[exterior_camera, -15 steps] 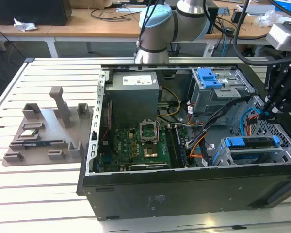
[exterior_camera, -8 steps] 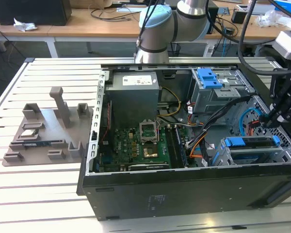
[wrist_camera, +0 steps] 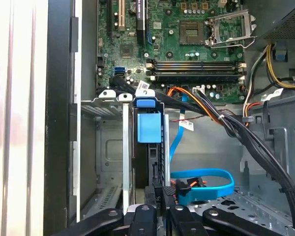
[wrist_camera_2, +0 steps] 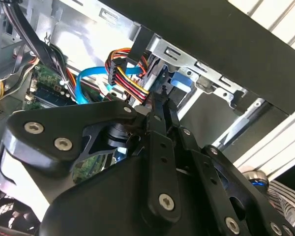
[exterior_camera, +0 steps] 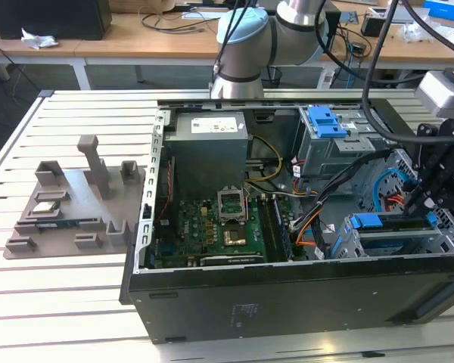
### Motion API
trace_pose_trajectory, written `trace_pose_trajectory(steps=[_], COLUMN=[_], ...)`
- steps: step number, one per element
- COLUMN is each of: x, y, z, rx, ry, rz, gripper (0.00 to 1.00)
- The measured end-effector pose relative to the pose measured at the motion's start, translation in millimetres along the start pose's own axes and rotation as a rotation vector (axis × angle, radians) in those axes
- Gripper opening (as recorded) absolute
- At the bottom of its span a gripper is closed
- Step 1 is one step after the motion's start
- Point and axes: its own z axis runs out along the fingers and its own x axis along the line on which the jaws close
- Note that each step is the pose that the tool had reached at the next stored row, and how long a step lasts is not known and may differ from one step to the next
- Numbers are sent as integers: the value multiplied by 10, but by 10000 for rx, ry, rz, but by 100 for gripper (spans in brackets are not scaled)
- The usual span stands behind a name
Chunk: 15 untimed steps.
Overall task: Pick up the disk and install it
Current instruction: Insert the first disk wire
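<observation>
Seating stage reached, by judgement: disk (wrist_camera: 148, 147) stands on edge in drive cage (wrist_camera: 105, 147) at case (exterior_camera: 287, 295) front corner, blue rail latch uppermost, most of body down in slot. Full seating not confirmable (lower end hidden). Gripper (wrist_camera: 160, 189) nearly closed, fingertips pinching disk's near edge; grasp not released. Cables (wrist_camera_2: 130, 81) close beside fingers (wrist_camera_2: 157, 110).
</observation>
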Motion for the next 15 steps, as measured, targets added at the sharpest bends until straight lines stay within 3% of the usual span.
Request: trace_pose_trajectory(steps=[8, 12, 15], x=[-20, -20, -20], y=[-3, -9, -7], z=[45, 125, 136], rx=[0, 0, 1], ry=[2, 14, 2], rz=[0, 2, 0], gripper=[17, 17, 17])
